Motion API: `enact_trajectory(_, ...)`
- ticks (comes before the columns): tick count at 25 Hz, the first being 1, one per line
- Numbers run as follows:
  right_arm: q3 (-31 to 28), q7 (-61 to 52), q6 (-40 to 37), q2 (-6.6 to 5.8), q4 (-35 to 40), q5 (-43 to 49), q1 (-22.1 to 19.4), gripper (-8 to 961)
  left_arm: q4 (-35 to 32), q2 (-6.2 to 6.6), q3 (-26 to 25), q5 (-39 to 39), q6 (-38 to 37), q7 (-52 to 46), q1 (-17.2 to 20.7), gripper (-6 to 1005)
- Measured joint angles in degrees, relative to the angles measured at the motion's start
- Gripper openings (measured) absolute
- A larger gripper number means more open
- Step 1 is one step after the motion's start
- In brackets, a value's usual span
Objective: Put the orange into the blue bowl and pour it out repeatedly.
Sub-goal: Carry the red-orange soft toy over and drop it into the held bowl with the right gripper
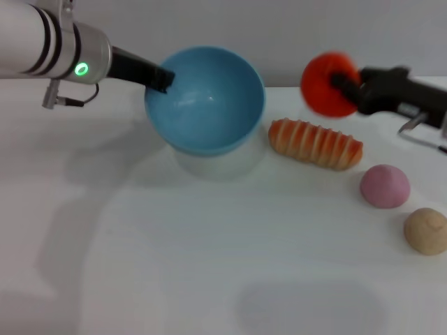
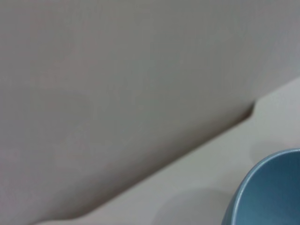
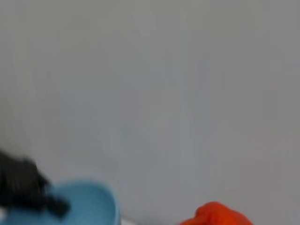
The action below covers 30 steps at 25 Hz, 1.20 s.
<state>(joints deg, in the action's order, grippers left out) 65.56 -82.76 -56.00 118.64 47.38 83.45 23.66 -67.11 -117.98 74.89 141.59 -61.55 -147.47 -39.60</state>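
The blue bowl is held up off the white table, tilted with its opening toward me; my left gripper is shut on its left rim. The bowl is empty. To its right, in the air at about the same height, the orange is held by my right gripper, which is still closing on it. The left wrist view catches only a piece of the bowl's rim. In the right wrist view the orange shows at the edge, with the bowl and the left gripper's fingers farther off.
On the table under the orange lies a striped orange bread loaf. A pink ball and a tan ball sit at the right edge. A plain wall stands behind the table.
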Motion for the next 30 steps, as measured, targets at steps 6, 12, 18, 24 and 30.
enact_trajectory(6,-7.7,-0.2,-12.1,-0.25,5.7,3.0,-0.3,106,0.2,-0.21,7.8,-0.4,-1.1,-1.6,0.1,-1)
enact_trajectory(12,-6.3,-0.5,-21.3,-0.31,6.7,3.9,0.6,37,1.3,-0.48,11.3,-1.0,-0.2,-2.7,0.1,0)
enact_trajectory(18,1.5,-2.5,-22.6,-0.07,5.3,4.5,2.2,21,1.4,-0.38,11.5,-5.0,1.3,-2.1,1.0,0)
enact_trajectory(24,3.3,-2.6,-20.8,0.10,0.3,4.6,5.1,28,1.2,-0.32,13.5,-5.2,1.5,-2.1,1.0,-1)
enact_trajectory(30,3.9,-2.9,-18.2,0.02,-3.5,4.7,7.2,36,1.2,-0.22,13.6,-5.5,1.6,-2.1,1.2,-1)
